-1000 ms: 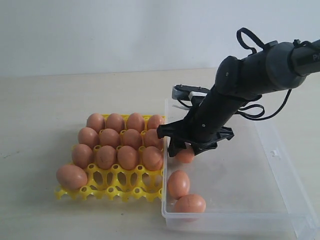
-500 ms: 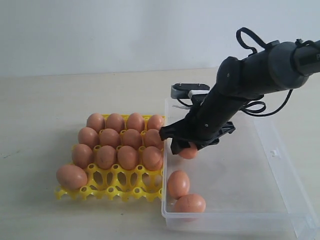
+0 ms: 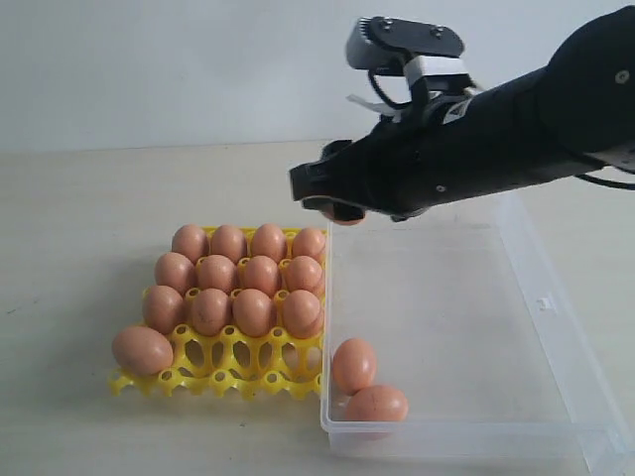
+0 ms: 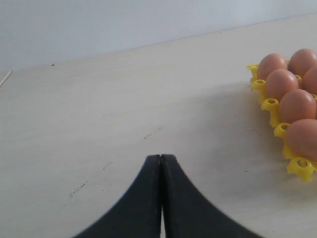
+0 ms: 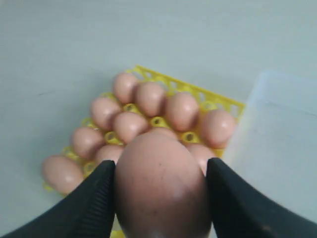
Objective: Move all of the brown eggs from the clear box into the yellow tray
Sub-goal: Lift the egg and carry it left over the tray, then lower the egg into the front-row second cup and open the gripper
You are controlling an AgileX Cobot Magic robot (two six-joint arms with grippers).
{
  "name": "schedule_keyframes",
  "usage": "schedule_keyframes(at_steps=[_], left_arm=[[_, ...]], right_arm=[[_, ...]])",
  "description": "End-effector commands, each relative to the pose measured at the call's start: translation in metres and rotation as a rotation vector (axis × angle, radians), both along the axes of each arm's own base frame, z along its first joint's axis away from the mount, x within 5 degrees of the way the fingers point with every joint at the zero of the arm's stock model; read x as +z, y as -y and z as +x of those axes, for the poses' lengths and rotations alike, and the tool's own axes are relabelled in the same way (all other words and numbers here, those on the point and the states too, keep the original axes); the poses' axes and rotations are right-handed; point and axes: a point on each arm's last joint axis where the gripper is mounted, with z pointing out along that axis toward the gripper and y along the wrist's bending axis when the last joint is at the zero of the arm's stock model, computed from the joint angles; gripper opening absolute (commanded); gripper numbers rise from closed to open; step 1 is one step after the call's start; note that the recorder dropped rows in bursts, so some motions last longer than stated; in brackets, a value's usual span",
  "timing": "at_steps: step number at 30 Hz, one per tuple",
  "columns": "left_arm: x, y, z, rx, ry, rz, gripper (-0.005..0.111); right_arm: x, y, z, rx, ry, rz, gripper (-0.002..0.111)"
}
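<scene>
A: Where's the R hand (image 3: 332, 206)?
B: Up in the air, over the far corner of the clear box (image 3: 476, 327). That's the corner next to the yellow tray (image 3: 213, 382).
A: Open or closed?
B: It grips a brown egg (image 5: 161, 168). In the wrist cam there's one black finger (image 5: 91, 198) on each side of the egg, both touching it. In the outside cam only a bit of the egg peeks out under the hand.
A: And the L hand (image 4: 161, 159)?
B: Closed. Its 2 tips press together over the surface (image 4: 99, 109), w/ the tray's edge off to one side.
A: How many eggs in the tray?
B: 13. The back 3 rows are full, 4 each. The front row has 1 egg (image 3: 142, 349), in the left corner cup, tipped on its side.
A: And in the box?
B: 2 eggs (image 3: 354, 364), just beside each other. They sit in the near left corner, by the wall next to the tray.
</scene>
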Motion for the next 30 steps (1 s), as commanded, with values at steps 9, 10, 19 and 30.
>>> schedule_keyframes(at_steps=[9,10,19,30], left_arm=[[0.002,0.0,0.0,0.001,0.012,-0.006,0.0],[0.002,0.0,0.0,0.001,0.012,-0.006,0.0],[0.002,0.0,0.0,0.001,0.012,-0.006,0.0],[0.002,0.0,0.0,0.001,0.012,-0.006,0.0]], right_arm=[[-0.048,-0.086,-0.02,0.245,-0.031,-0.075,0.0],[-0.05,-0.093,-0.018,0.265,-0.039,-0.081,0.0],[-0.086,-0.128,-0.001,0.342,-0.133,-0.15,0.0],[-0.103,-0.135,0.006,0.326,-0.155,-0.154,0.0]])
